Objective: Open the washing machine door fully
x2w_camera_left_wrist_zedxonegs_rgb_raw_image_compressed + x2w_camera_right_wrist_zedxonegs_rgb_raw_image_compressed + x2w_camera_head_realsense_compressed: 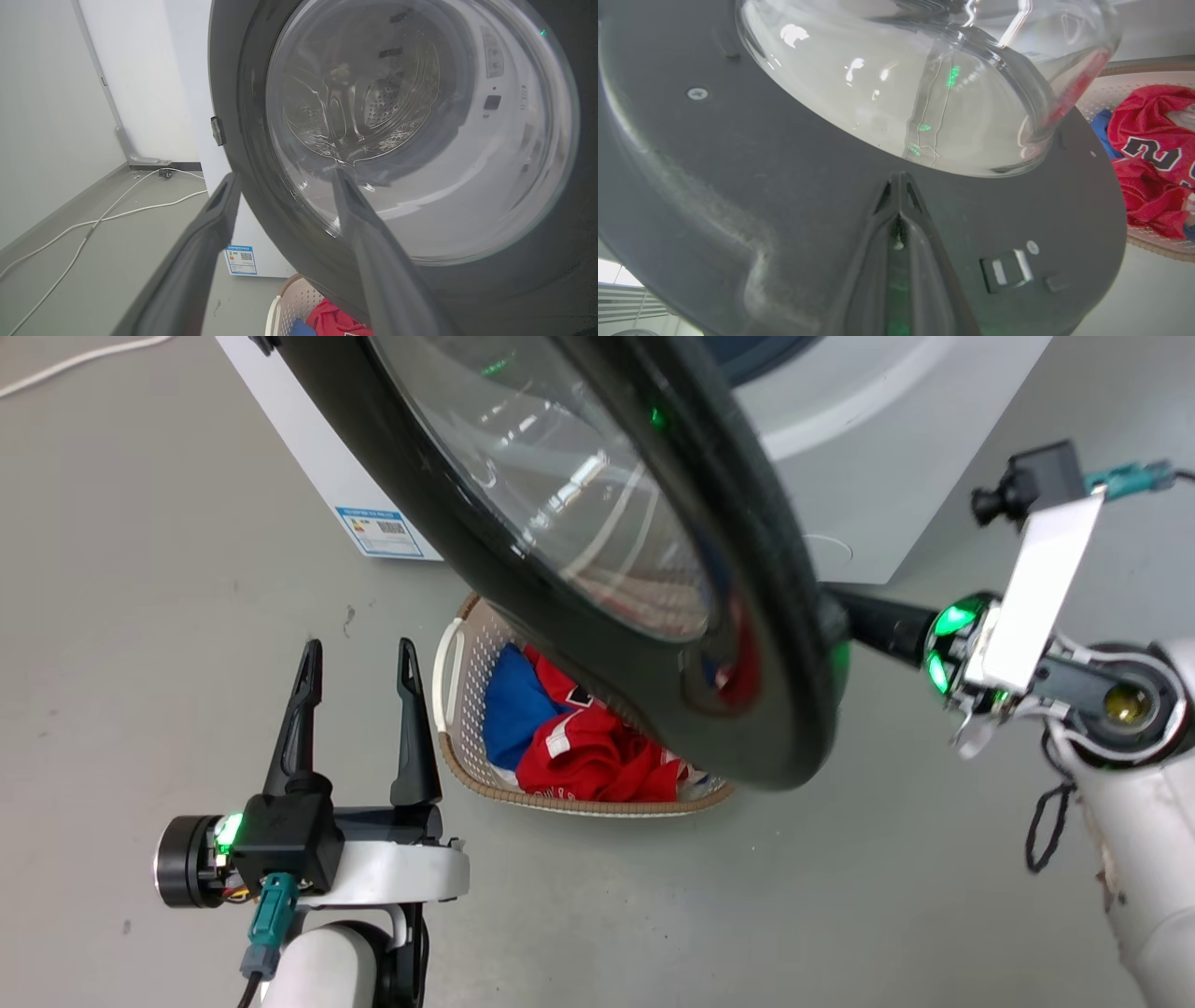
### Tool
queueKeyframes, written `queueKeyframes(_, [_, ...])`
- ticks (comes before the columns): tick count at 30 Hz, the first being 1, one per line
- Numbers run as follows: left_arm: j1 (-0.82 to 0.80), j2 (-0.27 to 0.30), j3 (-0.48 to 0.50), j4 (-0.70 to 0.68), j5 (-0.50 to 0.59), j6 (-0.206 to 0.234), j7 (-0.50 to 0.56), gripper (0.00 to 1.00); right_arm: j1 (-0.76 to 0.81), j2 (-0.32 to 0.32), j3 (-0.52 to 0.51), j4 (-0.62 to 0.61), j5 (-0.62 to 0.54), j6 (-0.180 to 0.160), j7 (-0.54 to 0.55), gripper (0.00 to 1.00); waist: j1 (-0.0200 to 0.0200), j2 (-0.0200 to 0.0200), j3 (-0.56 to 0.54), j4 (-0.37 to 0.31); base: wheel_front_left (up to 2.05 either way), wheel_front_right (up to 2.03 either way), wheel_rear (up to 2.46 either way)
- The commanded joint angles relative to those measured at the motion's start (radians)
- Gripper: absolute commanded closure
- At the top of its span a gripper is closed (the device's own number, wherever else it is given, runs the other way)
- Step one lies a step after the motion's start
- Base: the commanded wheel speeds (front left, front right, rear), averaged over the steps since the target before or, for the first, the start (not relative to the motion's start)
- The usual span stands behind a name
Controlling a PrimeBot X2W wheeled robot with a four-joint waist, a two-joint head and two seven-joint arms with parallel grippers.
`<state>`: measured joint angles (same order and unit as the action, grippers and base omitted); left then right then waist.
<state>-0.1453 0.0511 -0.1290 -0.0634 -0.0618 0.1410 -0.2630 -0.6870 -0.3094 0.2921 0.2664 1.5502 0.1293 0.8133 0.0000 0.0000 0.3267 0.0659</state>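
The round glossy black washing machine door (784,616) is swung out from the white boxy washing machine (887,476), over a white woven basket (467,691). The right hand (900,179) is closed tight against its inner face; the left hand (359,649) is spread wide, empty.

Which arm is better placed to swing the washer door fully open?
Right, likely. The right gripper, shut, sits at the inner face of the washing machine door, ready to push. The left gripper is open on the outer side, apart from it.
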Motion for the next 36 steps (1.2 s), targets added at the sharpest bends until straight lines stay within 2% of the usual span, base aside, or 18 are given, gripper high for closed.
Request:
queueKeyframes(1, [0.015, -0.001, -0.001, -0.002, -0.002, 0.004, -0.003, 0.0, 0.044, 0.018, 0.014, -0.021, 0.014, 0.003, 0.012, 1.0, 0.0, 0.0, -0.02, 0.004, 0.0, 0.0, 0.0])
queueKeyframes(8, [0.04, -0.001, -0.002, 0.001, -0.013, 0.018, -0.003, 0.0, 0.132, 0.06, 0.043, -0.052, 0.033, 0.003, 0.008, 1.0, 0.0, 0.0, -0.068, 0.008, 0.0, 0.0, 0.0])
queueKeyframes(21, [0.081, -0.001, 0.003, 0.009, -0.002, 0.002, -0.003, 0.0, 0.265, 0.157, 0.11, -0.099, 0.049, 0.003, 0.002, 1.0, 0.0, 0.0, -0.124, 0.024, 0.0, 0.0, 0.0])
queueKeyframes(32, [0.113, -0.001, 0.0, 0.022, -0.004, 0.007, -0.003, 0.0, 0.349, 0.201, 0.139, -0.085, 0.049, 0.002, -0.014, 1.0, 0.0, 0.0, -0.181, 0.036, 0.0, 0.0, 0.0])
queueKeyframes(36, [0.132, -0.001, 0.001, 0.028, -0.002, 0.007, -0.003, 0.0, 0.383, 0.207, 0.12, -0.08, 0.044, 0.003, -0.053, 1.0, 0.0, 0.0, -0.212, 0.029, 0.0, 0.0, 0.0])
